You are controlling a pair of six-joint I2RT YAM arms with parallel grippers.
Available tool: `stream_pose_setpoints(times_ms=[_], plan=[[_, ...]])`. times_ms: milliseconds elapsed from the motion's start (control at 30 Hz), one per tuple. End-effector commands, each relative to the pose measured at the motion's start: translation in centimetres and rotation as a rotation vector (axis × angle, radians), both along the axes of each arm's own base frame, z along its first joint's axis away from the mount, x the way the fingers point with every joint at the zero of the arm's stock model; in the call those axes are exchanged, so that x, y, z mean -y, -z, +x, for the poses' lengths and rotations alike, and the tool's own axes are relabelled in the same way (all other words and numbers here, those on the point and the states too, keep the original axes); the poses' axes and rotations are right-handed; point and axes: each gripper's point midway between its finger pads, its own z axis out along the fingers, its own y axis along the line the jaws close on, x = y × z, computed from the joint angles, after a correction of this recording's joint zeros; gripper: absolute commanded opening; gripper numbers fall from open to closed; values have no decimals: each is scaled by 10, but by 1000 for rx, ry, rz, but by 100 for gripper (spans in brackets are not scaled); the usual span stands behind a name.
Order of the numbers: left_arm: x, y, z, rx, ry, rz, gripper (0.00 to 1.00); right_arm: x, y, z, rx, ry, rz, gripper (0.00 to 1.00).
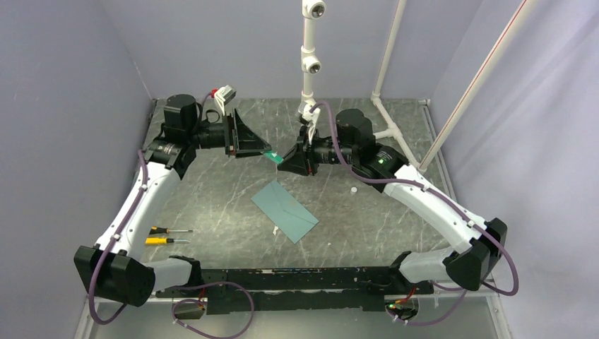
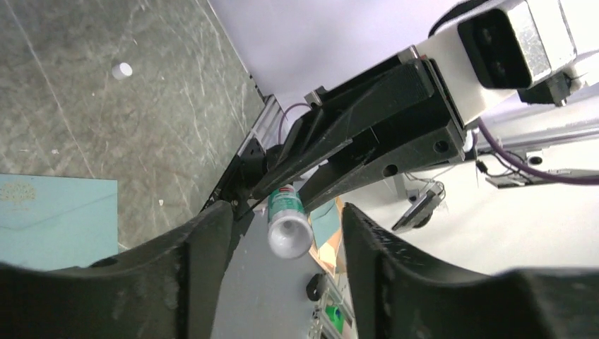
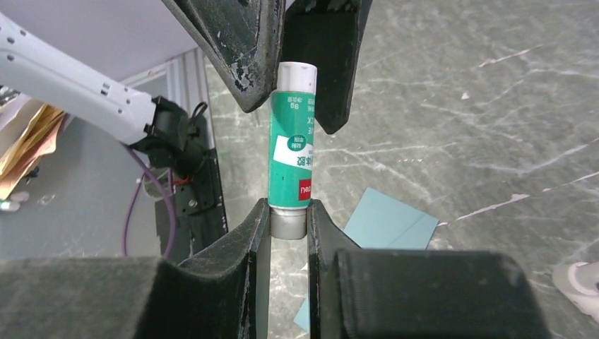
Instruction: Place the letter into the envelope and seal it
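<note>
The envelope [image 1: 285, 210], as I saw it from the overhead view, lay flat on the table [image 1: 212, 191], near its middle and turned at an angle to the table's edges. It was teal-green, with the diagonal lines of its pointed flap faintly visible on the upper face. In the left wrist view I made out a small pale ornament printed near one corner.

Above and behind the envelope, the two arms met over a green-and-white glue stick [image 3: 291, 148], which was held level in the air. The right gripper [image 3: 288, 226] was clamped on the stick's grey base. The left gripper [image 2: 286, 210] had its fingers [image 2: 212, 240] set on either side of the stick's white end. The left wrist view showed a gap on each side, so I read it as not gripping.

The table was dark grey-green with pale marbled streaks. A small white cylinder [image 1: 352, 190] stood on it to the right of the envelope, well apart from it. Two screwdrivers [image 1: 168, 236], one of them yellow-handled, lay side by side near the left arm. Pale lavender walls [image 1: 70, 106] enclosed the table, and a white pipe post [image 1: 309, 49] rose at the back.
</note>
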Motion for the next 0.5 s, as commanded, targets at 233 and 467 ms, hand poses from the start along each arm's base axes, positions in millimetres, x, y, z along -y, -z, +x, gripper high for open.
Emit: stream_pose_setpoints(times_ms=[233, 467], plan=[[-1, 1, -27, -17, 122, -41, 46, -12, -4, -9, 15, -130, -17, 0], [-4, 10, -35, 13, 154, 9, 45, -14, 0, -12, 10, -169, -33, 0]])
